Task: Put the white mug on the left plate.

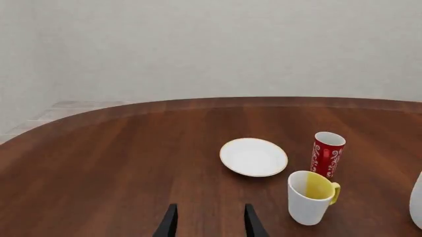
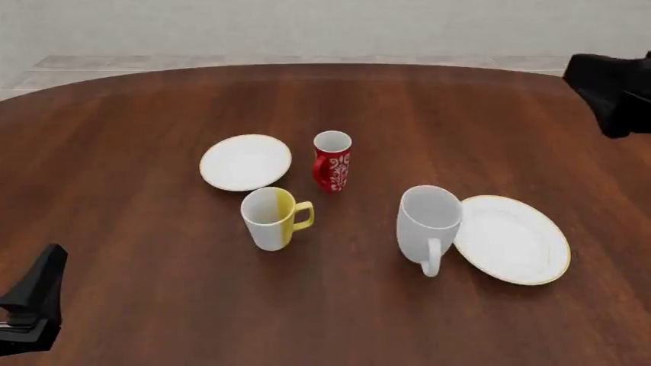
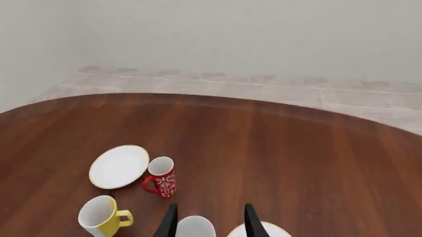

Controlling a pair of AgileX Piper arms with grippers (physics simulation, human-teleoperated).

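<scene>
Both grippers were spread and empty: the left gripper (image 1: 209,224) low near the table edge, the right gripper (image 3: 207,222) high at the right edge, well away from the white mug (image 2: 428,225). That mug stood touching the larger plate (image 2: 524,248), well apart from the left plate (image 2: 244,162). Nothing was done yet.
</scene>
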